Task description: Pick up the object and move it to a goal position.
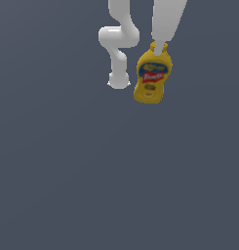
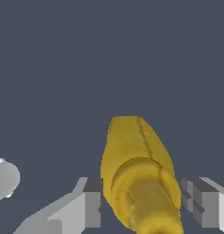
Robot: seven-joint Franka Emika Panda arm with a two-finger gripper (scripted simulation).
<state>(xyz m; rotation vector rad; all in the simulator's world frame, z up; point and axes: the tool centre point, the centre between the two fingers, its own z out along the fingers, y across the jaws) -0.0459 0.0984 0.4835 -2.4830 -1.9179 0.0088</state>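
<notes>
You see the bottle (image 1: 152,75) hanging near the top of the exterior view, just to that view's right of the white arm (image 1: 119,41), its long axis nearly upright with the cap up and the base tipped slightly toward that view's left. Its blue-and-red label faces the camera; the white lettering is too blurred to read. In the wrist view, the gripper (image 2: 143,203) pinches the bottle (image 2: 136,169) at the cap end, a finger (image 2: 91,208) on each side.
</notes>
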